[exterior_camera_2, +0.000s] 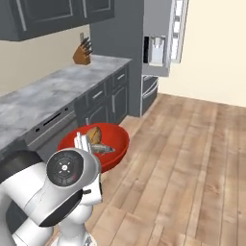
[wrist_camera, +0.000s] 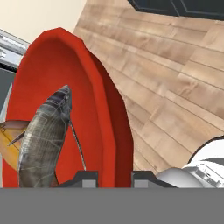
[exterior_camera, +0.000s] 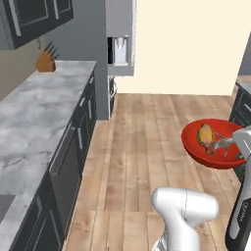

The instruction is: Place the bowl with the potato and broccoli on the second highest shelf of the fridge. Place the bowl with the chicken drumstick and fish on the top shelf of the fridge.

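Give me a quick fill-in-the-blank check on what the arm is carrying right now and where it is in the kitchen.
1. The hand is shut on the rim of a round ____ bowl.
2. Inside it, beside the golden chicken drumstick, lies a slim greyish ____.
3. The bowl hangs above the wooden plank ____, not over the grey marbled counter.
4. On that counter's far end stands a wooden block of ____.

Missing words: red; fish; floor; knives
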